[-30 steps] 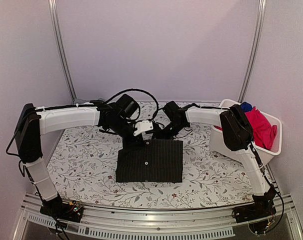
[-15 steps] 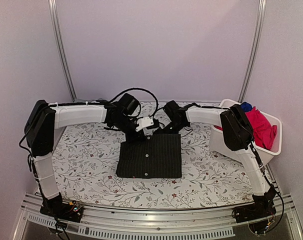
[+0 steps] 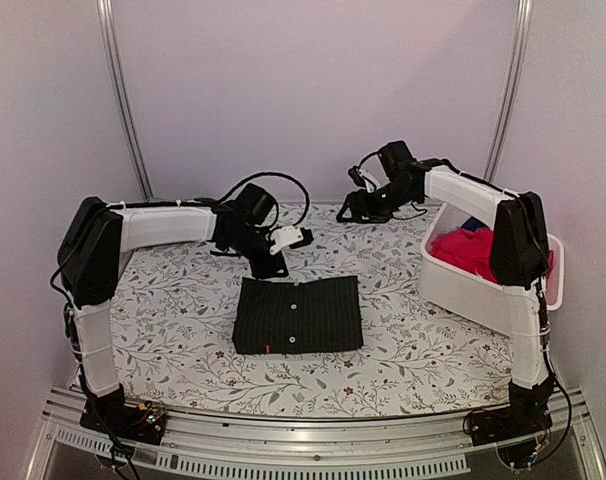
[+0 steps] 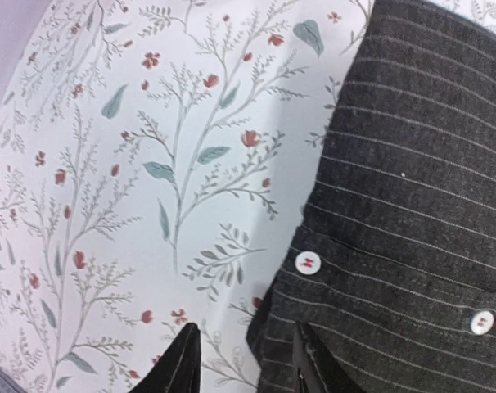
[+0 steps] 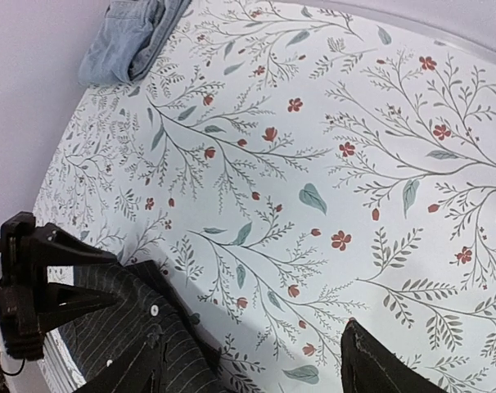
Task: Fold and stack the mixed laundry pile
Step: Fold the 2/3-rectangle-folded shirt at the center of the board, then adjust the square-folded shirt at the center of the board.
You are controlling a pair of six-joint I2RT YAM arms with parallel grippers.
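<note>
We list: black pinstriped shirt [image 3: 298, 315] folded, denim piece [image 5: 129, 37] aside. Red-pink cloth [image 3: 471, 250] unfolded in white bin [image 3: 473, 296]. Left gripper [image 4: 244, 340], right gripper [image 3: 353, 203]: spread, empty.

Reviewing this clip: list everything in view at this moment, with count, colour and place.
pinstriped shirt: one, black with pale stripes, folded, centre of the table cover
denim piece: one, light blue, bunched at a table edge by the wall, seen from the right wrist only
red-pink cloth: one, bright red-pink, inside the bin
blue cloth: one, royal blue, a sliver at the bin's far side
bin: one, white, right side of the table
table cover: one, white floral
left end effector: black, open, at the shirt's edge, holding nothing
right end effector: black, open, raised at the far side, holding nothing
</note>
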